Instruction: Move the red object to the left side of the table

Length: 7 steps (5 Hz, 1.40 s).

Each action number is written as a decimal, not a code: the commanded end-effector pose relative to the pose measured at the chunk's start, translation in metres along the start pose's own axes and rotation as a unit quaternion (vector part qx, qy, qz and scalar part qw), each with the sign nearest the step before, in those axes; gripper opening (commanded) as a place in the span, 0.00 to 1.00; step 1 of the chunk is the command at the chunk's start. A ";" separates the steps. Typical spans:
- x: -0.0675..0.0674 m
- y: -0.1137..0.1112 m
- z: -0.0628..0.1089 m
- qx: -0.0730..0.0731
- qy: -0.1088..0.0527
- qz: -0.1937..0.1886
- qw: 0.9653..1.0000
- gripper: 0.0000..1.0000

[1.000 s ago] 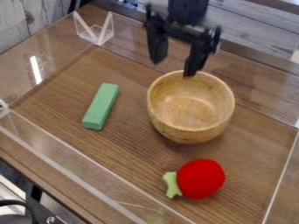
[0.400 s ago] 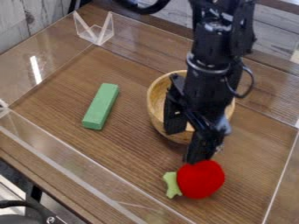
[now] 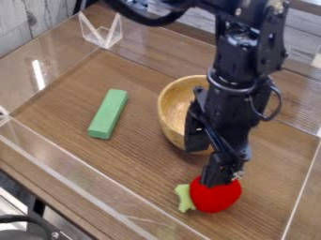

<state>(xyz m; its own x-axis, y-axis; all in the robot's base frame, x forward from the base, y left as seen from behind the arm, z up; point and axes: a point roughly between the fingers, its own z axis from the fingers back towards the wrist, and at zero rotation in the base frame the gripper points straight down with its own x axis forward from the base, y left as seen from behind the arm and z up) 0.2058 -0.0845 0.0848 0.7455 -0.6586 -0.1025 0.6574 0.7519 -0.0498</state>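
Presently, in the single camera view, I have the black multi-fingered end effector (image 3: 216, 169) open above the round bright-red toy fruit with a light-green stem (image 3: 216, 195), which lies on the dark-brown wood-grain worktop (image 3: 126, 178) near the round tan wooden bowl (image 3: 171, 105); the green rectangular block (image 3: 108, 113) lies well apart.

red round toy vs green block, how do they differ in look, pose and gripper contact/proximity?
Colour/shape: the round bright-red toy with light-green stem is ball-like; the long green rectangular block is straight-edged.
Pose: the red toy's stem points toward the picture's left; the green block lies lengthwise, slightly slanted.
Gripper: the black gripper's fingertips are right at the red toy, contact unclear; the green block stands well apart from them.
Shared: both rest on the brown table.
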 end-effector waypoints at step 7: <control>-0.021 0.024 -0.022 0.059 -0.057 -0.129 0.988 0.00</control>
<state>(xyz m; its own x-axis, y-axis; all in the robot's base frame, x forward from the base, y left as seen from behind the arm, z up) 0.1997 -0.0527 0.0563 0.5537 -0.8326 -0.0153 0.8325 0.5530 0.0332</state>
